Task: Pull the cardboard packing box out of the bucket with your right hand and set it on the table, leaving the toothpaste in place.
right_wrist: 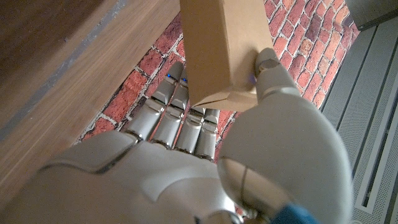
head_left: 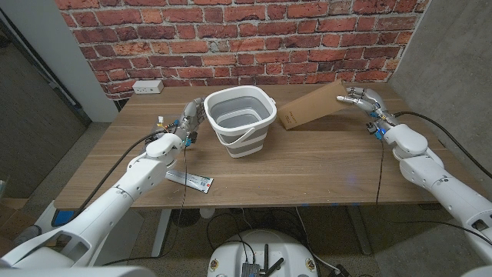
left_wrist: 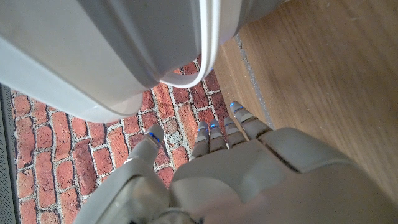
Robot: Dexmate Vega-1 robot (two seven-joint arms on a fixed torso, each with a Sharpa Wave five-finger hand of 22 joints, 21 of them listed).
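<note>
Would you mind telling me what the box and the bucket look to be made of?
The box, held by the right hand, looks like plain brown cardboard: matte, with folded flaps at its end. The bucket seems to be matte white and grey plastic, possibly soft and collapsible, judging by its stepped grey wall.
</note>
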